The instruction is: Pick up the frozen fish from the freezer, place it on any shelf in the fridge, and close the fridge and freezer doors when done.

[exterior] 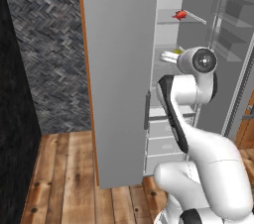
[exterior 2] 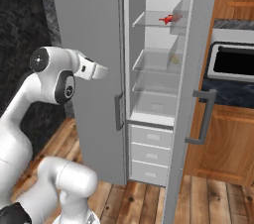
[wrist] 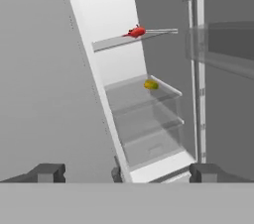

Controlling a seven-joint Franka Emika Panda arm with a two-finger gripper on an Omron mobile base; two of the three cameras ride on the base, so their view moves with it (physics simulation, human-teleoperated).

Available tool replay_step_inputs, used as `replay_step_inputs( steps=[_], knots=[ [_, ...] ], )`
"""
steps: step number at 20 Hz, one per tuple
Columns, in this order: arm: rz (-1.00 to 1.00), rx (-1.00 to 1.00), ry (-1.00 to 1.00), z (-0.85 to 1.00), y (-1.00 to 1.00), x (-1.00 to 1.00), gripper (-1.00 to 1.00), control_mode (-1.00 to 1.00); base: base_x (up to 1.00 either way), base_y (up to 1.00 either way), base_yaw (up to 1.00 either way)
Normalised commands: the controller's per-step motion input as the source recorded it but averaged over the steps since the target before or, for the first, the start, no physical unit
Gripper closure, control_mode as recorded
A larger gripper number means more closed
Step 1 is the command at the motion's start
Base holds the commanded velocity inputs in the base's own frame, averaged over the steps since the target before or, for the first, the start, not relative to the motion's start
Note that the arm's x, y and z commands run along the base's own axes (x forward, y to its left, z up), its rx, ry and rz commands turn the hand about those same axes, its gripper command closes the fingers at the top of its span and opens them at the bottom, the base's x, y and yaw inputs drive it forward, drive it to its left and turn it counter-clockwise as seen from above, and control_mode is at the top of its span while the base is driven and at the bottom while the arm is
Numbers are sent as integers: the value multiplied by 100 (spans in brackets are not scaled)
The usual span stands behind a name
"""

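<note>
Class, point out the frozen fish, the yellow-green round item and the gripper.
frozen fish (wrist: 135, 32): hand view, red body.
yellow-green round item (wrist: 151, 85): hand view, its middle.
gripper (wrist: 126, 172): hand view, between fingertips.

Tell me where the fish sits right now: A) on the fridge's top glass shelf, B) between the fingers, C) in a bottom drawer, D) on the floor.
A: the fish lies on the top shelf of the open fridge, above the shelf holding a yellow-green item; the fingers are apart and hold nothing.

Red-orange frozen fish (wrist: 135, 32), grey doors (exterior: 119, 69) (yellow-green round item (wrist: 151, 85) below)
</note>
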Motion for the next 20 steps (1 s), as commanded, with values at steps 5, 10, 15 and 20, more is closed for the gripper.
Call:
replay_step_inputs(
  steps=[5,10,15,20],
  knots=[
    [0,0,10,-2,-44,-100,-100,-100,0,0,0],
    [0,0,13,0,-53,-100,-100,-100,0,0,0],
    [0,0,13,0,-51,-100,-100,-100,0,0,0],
    [0,4,16,0,-83,-100,-100,-100,0,0,0]
  ],
)
